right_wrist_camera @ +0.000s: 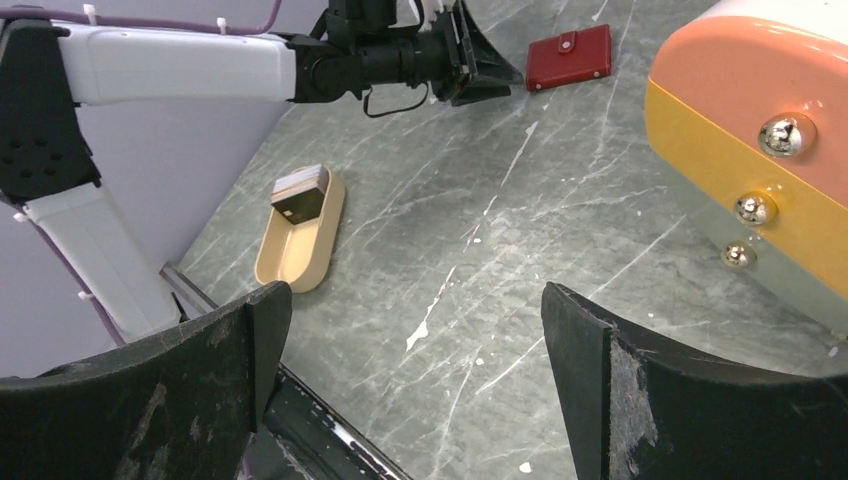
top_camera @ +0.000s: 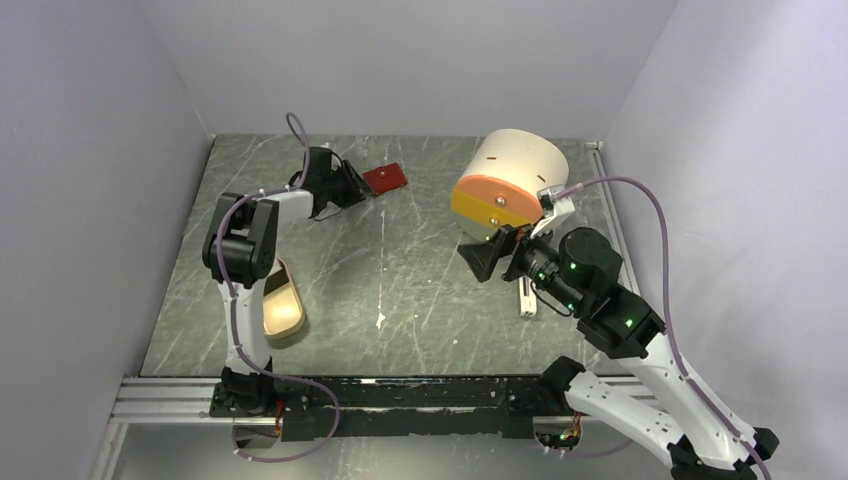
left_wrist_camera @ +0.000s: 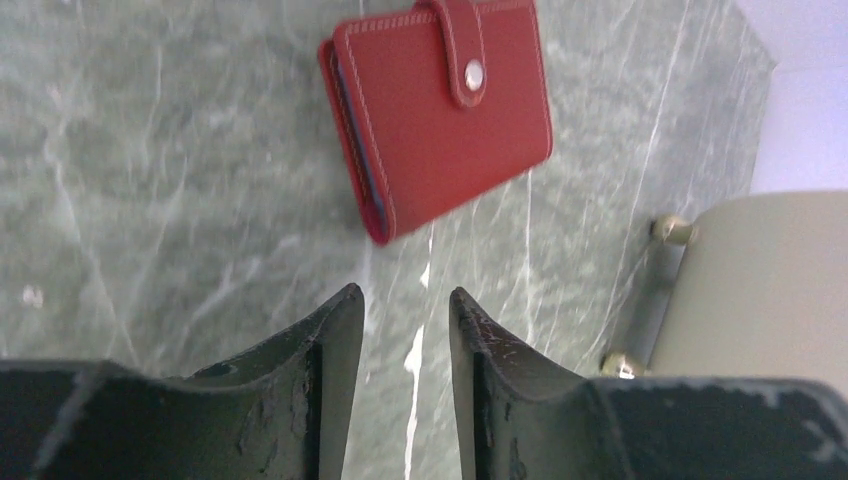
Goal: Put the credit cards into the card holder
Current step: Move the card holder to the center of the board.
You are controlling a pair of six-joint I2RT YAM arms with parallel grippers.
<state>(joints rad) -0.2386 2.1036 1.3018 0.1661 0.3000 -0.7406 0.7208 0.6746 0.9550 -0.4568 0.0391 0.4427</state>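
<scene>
The card holder (top_camera: pixel 385 179) (left_wrist_camera: pixel 440 110) (right_wrist_camera: pixel 569 57) is a red wallet lying flat on the table at the back, folded closed with its snap tab fastened. My left gripper (top_camera: pixel 368 190) (left_wrist_camera: pixel 405 293) hovers just short of the wallet's near corner, jaws a narrow gap apart, with only table showing between them. A small stack of credit cards (right_wrist_camera: pixel 300 192) (top_camera: pixel 276 282) rests in one end of the beige tray (right_wrist_camera: pixel 290 255) (top_camera: pixel 287 318) at the near left. My right gripper (top_camera: pixel 480 256) (right_wrist_camera: pixel 415 290) hangs wide open and empty over the middle of the table.
A big cream-and-orange cylinder (top_camera: pixel 510 175) (right_wrist_camera: pixel 760 130) (left_wrist_camera: pixel 770 280) lies on its side at the back right, close to the right arm. Grey walls enclose the table on three sides. A black rail (top_camera: pixel 400 392) runs along the near edge.
</scene>
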